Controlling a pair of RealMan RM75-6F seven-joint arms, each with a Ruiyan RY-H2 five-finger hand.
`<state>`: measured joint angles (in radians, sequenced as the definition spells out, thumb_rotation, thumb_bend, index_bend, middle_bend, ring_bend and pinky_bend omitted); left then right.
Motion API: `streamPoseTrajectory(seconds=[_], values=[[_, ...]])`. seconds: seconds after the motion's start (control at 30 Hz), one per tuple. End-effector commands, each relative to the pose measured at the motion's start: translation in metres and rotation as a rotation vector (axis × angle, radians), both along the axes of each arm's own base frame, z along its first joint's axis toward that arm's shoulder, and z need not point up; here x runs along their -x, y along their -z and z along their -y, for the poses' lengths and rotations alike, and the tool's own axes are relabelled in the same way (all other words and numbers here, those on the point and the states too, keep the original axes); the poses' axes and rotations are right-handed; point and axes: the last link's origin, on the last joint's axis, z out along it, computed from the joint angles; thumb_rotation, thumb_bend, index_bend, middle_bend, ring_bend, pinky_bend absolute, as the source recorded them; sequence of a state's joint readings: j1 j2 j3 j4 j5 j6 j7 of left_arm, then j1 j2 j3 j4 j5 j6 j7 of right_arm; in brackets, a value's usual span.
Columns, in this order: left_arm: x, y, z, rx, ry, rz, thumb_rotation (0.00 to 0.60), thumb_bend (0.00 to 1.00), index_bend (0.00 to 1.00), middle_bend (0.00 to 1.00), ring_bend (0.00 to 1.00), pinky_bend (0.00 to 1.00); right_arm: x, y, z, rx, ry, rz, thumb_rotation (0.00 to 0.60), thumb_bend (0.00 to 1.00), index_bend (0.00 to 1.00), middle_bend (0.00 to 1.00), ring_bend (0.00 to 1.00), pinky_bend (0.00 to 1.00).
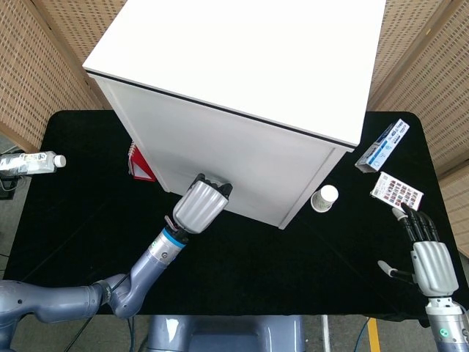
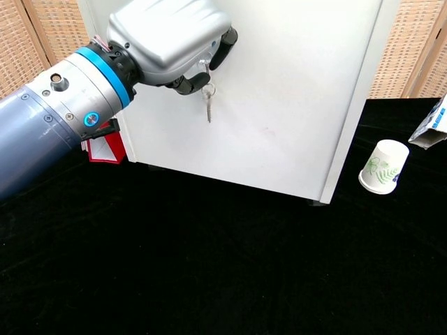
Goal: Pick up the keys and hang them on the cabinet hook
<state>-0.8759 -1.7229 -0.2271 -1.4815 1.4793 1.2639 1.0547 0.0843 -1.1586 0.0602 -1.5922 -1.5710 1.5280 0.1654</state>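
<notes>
My left hand (image 1: 199,204) is pressed up against the front face of the white cabinet (image 1: 242,73). In the chest view the left hand (image 2: 167,35) has its dark fingers curled in around the key ring. A silver key (image 2: 208,101) dangles straight down from them against the cabinet (image 2: 293,105) front. The hook is hidden behind the fingers, so I cannot tell whether the ring sits on it. My right hand (image 1: 432,264) rests near the table's front right edge, fingers spread and holding nothing.
A paper cup (image 1: 325,198) (image 2: 381,166) stands upside down by the cabinet's right corner. A red item (image 1: 139,167) (image 2: 105,146) leans at the cabinet's left side. A bottle (image 1: 29,162) lies far left. A blue-white box (image 1: 383,145) and a patterned card (image 1: 396,190) sit far right.
</notes>
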Motion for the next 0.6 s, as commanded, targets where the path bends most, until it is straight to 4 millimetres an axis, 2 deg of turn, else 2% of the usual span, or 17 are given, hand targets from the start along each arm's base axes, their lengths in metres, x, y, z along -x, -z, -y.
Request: streamPoseTrajectory(seconds=[0.03, 0.37, 0.5, 0.6], values=[[-0.002, 0.000, 0.000, -0.002, 0.001, 0.012, 0.600, 0.27, 0.55, 0.90, 0.94, 0.85, 0.000, 0.000, 0.000, 0.000, -0.002, 0.001, 0.600, 0.13, 0.00, 0.00, 0.00, 0.00], [0.000, 0.000, 0.005, -0.005, 0.008, 0.027, 0.600, 0.27, 0.55, 0.90, 0.94, 0.85, 0.000, -0.002, 0.000, 0.004, 0.000, 0.006, 0.600, 0.13, 0.00, 0.00, 0.00, 0.00], [0.013, -0.014, 0.016, 0.001, 0.023, 0.063, 0.600, 0.26, 0.55, 0.90, 0.94, 0.85, 0.001, -0.001, 0.000, 0.000, 0.001, 0.004, 0.600, 0.13, 0.00, 0.00, 0.00, 0.00], [0.030, -0.029, 0.028, 0.002, 0.028, 0.093, 0.600, 0.26, 0.55, 0.89, 0.94, 0.84, 0.000, 0.000, 0.000, -0.003, 0.000, -0.003, 0.600, 0.13, 0.00, 0.00, 0.00, 0.00]])
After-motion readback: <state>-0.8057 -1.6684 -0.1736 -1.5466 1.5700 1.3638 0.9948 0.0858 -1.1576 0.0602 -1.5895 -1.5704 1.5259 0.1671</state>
